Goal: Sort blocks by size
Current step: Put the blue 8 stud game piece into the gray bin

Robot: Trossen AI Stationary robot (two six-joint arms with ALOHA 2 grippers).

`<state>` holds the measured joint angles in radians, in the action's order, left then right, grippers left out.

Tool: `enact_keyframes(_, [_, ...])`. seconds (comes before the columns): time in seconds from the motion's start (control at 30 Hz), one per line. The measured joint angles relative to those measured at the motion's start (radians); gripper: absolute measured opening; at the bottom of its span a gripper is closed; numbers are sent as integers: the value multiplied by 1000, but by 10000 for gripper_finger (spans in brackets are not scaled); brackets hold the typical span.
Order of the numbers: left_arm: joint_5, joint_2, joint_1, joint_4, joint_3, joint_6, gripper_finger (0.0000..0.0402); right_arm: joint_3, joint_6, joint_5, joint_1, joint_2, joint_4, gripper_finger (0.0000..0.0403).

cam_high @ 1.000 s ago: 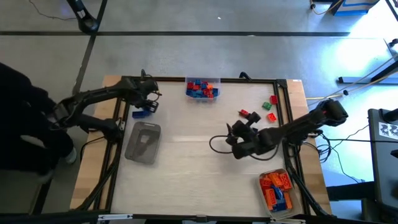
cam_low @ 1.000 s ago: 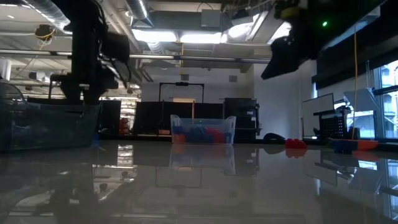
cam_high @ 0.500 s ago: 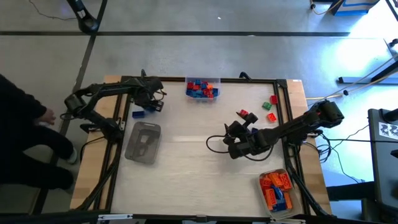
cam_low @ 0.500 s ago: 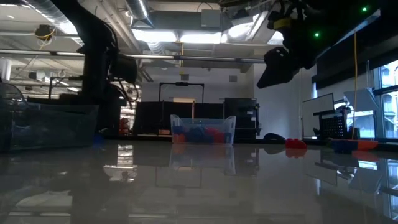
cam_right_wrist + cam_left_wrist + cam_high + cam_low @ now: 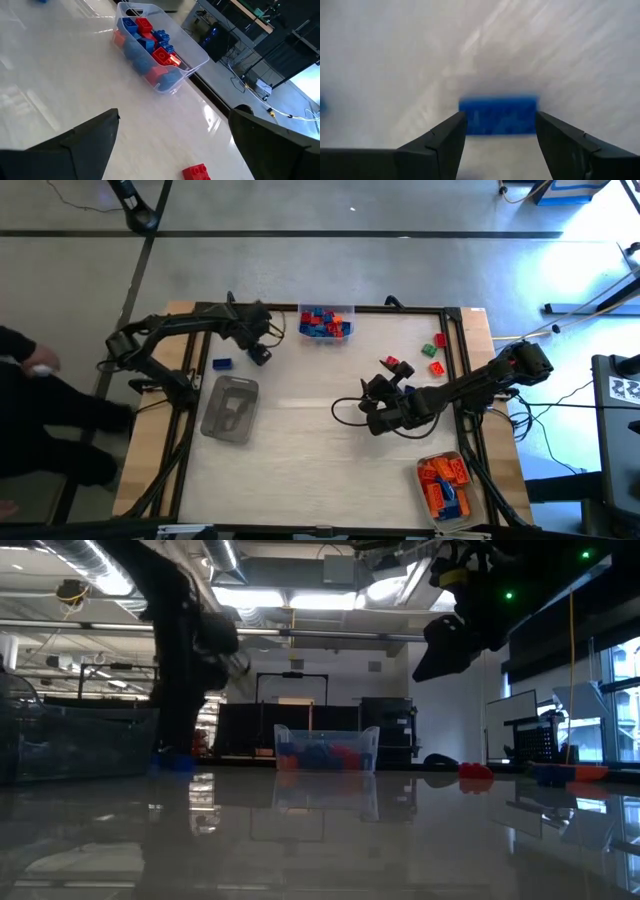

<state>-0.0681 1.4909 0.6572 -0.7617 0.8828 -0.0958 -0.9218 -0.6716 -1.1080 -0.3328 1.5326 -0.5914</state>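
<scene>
My left gripper [image 5: 258, 354] stands at the far left of the table and points almost straight down. It is part open above a blue block [image 5: 498, 116], which shows low by the table top in the low view [image 5: 176, 762]. A second small blue block [image 5: 222, 364] lies flat on the table to its left. My right gripper [image 5: 374, 396] hangs open over the table's right half, nothing between its fingers [image 5: 172, 145]. Loose red blocks [image 5: 397, 364] and a green block [image 5: 428, 350] lie at the far right. My left gripper has the blue block below its two open fingers, one toward each short end [image 5: 464, 120]. The fingers come from above and point down, with the block's long side spanning the gap. Whether the block's underside touches the table I cannot tell.
A clear tray [image 5: 325, 323] of red and blue blocks stands at the far edge, also in the right wrist view [image 5: 150, 50]. An empty clear tray [image 5: 230, 408] lies near left. A tray [image 5: 443, 481] of orange blocks sits near right. A person [image 5: 30, 390] stands at the left.
My left gripper has gone toward the table's right edge and sunk a little, rolling its wrist, and is now above the blue block. The other small blue block has stayed where it lay. The person at the left has shifted.
</scene>
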Motion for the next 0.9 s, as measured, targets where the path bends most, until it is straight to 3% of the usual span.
enact_keyframes(0.37, [-14,-32,-16,-11,-8,747,223,0,0,0,0,0,17,374])
enact_keyframes(0.5, [-13,-32,-25,6,-44,941,223,0,0,0,0,0,17,374])
enact_keyframes(0.7, [-13,-33,-30,164,-124,1047,223,0,0,0,0,0,17,374])
enact_keyframes(0.9, [-17,-36,-31,235,-180,1045,222,0,0,1,0,0,19,374])
